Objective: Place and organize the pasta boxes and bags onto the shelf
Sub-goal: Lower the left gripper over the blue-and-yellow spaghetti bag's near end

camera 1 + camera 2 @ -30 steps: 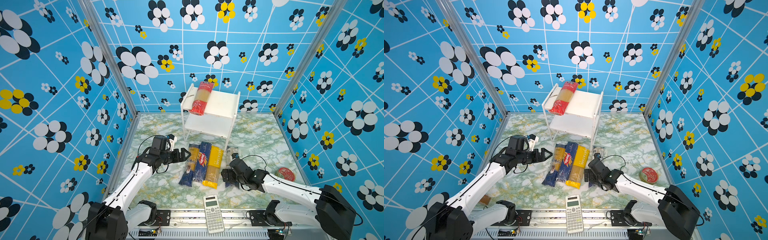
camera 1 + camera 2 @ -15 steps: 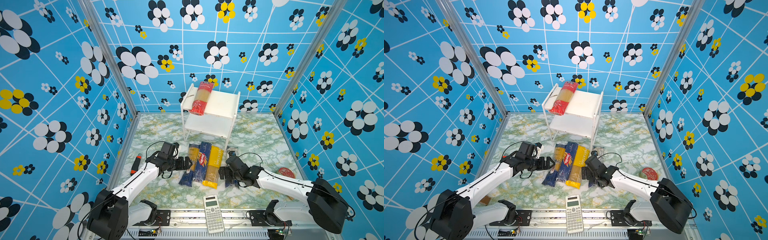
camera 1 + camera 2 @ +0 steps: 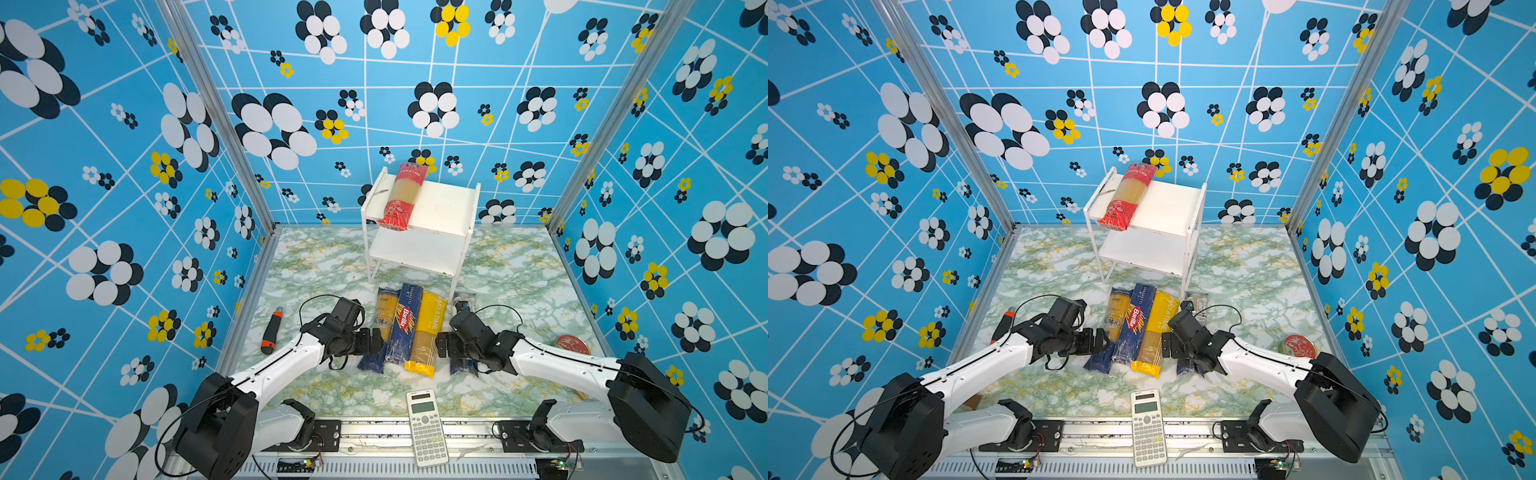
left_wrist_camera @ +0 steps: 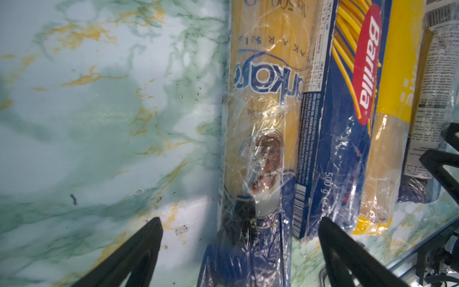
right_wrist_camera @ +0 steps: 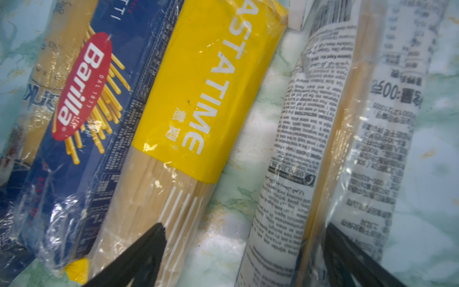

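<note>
The left end effector stood with its jaws spread wide and held nothing. Its black fingers rose from the bottom of the left wrist view, one on either side of the dark crinkled end of a navy-ended clear bag. That bag's long axis ran straight up the frame, away from the fingers, so the jaws lay across its narrow width; I judged that a fair set for a pinch near that end.

The dark blue Barilla box lay against the bag's right flank, and the right-hand finger sat close to the box's lower corner. It might have caught both packs.

In both top views this bag was the leftmost of a row lying flat on the table just below centre, all with their lengths pointing up the frame. The left arm was plainly the nearer to it.

Right of the box lay the yellow bag. The right end effector was also wide open and empty, with one finger over that bag's clear end and the other at a second navy-ended clear bag.

At upper centre stood the shelf. A red-ended clear bag lay on the left of its top board, with its near end overhanging the front edge.
</note>
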You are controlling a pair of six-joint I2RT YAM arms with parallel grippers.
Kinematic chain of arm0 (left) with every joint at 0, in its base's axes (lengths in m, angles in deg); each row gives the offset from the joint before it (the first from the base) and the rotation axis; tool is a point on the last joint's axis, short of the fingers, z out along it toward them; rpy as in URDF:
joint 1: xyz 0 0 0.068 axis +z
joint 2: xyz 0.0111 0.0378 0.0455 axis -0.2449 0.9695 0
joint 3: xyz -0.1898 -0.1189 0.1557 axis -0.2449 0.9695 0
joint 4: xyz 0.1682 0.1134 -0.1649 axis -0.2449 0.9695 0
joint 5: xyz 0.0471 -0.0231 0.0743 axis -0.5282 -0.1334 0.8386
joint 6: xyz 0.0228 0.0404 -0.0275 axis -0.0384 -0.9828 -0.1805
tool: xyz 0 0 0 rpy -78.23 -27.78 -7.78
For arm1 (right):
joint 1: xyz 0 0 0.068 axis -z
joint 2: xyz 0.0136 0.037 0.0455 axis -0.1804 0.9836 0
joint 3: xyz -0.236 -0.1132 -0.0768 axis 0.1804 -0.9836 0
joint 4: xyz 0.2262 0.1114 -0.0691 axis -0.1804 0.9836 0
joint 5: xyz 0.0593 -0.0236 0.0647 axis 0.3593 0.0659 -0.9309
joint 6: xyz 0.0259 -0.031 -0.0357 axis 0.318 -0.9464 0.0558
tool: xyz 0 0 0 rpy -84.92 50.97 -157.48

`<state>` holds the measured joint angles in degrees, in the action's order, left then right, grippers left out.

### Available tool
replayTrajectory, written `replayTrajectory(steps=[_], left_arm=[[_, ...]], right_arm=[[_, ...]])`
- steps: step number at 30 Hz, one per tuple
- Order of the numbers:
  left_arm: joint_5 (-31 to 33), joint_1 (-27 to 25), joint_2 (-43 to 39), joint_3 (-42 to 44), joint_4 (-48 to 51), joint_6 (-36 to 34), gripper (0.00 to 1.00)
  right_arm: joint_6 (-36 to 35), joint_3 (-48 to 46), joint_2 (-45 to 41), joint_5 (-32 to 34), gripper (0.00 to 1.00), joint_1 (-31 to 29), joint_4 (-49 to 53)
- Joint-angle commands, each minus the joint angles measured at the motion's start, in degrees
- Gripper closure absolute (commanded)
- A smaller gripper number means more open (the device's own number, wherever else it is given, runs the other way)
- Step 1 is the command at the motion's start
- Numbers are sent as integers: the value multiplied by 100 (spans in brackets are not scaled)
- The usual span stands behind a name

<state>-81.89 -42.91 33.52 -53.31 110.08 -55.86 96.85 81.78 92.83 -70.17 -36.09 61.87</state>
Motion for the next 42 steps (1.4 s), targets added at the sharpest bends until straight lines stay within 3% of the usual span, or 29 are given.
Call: replayTrajectory(steps=[1,13,31,42], left_arm=[[250,-110,97,136,49,118,1],[531,-382,672,-65,191,106,1],[2290,-612,440,-454,1382,188,1],[1344,-730,-214,-83,506,-357,1]], right_arm=[[80,118,207,-264,1,-72,-338],[67,190,397,-262,1,-135,-347],[64,153,388,-243,1,-140,-324],[62,159,396,-243,1,-134,-314]])
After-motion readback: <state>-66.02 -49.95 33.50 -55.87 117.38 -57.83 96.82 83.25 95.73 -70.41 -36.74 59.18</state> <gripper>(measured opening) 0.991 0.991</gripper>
